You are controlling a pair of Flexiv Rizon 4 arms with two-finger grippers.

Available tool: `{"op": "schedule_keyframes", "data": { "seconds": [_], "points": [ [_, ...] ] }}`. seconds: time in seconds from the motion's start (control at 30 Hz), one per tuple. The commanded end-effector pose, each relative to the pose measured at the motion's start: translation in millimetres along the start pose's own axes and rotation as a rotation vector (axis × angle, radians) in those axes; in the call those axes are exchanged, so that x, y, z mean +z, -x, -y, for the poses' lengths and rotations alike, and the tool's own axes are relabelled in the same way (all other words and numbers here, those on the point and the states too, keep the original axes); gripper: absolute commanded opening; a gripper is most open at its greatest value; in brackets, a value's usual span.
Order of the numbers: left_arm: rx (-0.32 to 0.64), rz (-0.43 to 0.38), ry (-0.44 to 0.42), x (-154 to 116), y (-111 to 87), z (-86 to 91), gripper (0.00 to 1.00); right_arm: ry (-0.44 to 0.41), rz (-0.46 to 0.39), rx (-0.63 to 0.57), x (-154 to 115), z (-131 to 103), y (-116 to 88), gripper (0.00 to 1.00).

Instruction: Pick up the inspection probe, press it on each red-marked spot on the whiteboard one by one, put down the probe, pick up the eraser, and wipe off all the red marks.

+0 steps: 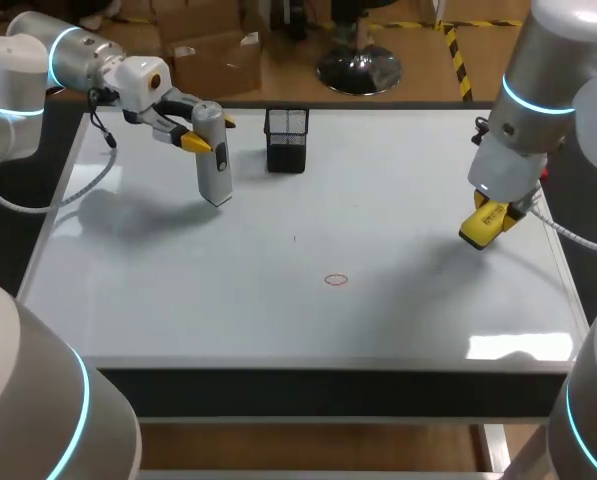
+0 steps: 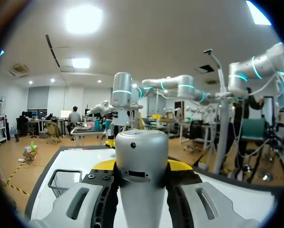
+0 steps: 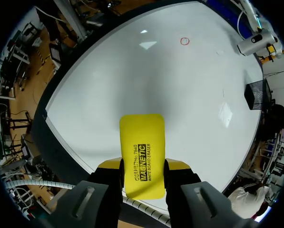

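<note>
The grey inspection probe (image 1: pixel 213 153) hangs upright above the whiteboard's (image 1: pixel 178 290) far left part, with my left gripper (image 1: pixel 204 132) shut on its upper end. In the left wrist view the probe (image 2: pixel 141 166) fills the space between the yellow fingertips (image 2: pixel 103 165). My right gripper (image 1: pixel 490 218) hovers near the board's right edge, shut on the yellow eraser (image 1: pixel 481 224). Seen from the right wrist, the eraser (image 3: pixel 142 154) sticks out ahead of the fingers. One small red circle (image 1: pixel 336 279) sits near the board's middle, also seen as the red circle (image 3: pixel 184 41) far ahead of the eraser.
A black mesh holder (image 1: pixel 286 139) stands at the board's far edge, just right of the probe. It shows as the mesh holder (image 2: pixel 64 182) beside my left gripper and as the mesh holder (image 3: pixel 258 94) in the right wrist view.
</note>
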State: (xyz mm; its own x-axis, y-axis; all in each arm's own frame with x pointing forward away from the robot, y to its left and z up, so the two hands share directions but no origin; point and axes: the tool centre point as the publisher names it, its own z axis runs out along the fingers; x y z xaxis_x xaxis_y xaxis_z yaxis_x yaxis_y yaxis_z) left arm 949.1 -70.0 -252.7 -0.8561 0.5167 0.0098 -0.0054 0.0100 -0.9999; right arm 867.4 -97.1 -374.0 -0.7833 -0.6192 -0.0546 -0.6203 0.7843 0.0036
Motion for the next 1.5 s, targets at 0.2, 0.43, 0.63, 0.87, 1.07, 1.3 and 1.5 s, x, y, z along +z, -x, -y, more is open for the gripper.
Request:
{"op": "schedule_keyframes", "data": {
  "seconds": [0.2, 0.43, 0.63, 0.87, 1.07, 1.3, 1.5],
  "points": [
    [-0.001, -0.001, 0.003, -0.3, -0.2, 2.0, 0.0, -0.025, -0.027, -0.094, -1.9, -32.4, 0.2, 0.0],
    [-0.001, -0.001, 0.003, -0.3, -0.2, 2.0, 0.0, -0.024, -0.045, -0.242, 0.5, -90.1, 2.4, 0.0],
    [-0.001, -0.001, 0.003, -0.3, -0.2, 2.0, 0.0, -0.012, -0.051, -0.362, -4.1, -133.8, 10.0, 0.0],
    [-0.001, -0.001, 0.003, -0.3, -0.2, 2.0, 0.0, -0.002, -0.077, -0.512, -3.3, -181.2, 35.0, 0.0],
    [-0.001, -0.001, 0.003, -0.3, -0.2, 2.0, 0.0, 0.014, -0.108, -0.642, 11.3, -219.9, 63.3, 0.0],
    [-0.001, -0.001, 0.003, -0.3, -0.2, 2.0, 0.0, 0.017, -0.123, -0.734, 31.9, -253.6, 91.3, 0.0],
    [-0.001, -0.001, 0.003, -0.3, -0.2, 2.0, 0.0, 0.027, -0.109, -0.796, 40.4, -277.7, 114.5, 0.0]
  ]
}}
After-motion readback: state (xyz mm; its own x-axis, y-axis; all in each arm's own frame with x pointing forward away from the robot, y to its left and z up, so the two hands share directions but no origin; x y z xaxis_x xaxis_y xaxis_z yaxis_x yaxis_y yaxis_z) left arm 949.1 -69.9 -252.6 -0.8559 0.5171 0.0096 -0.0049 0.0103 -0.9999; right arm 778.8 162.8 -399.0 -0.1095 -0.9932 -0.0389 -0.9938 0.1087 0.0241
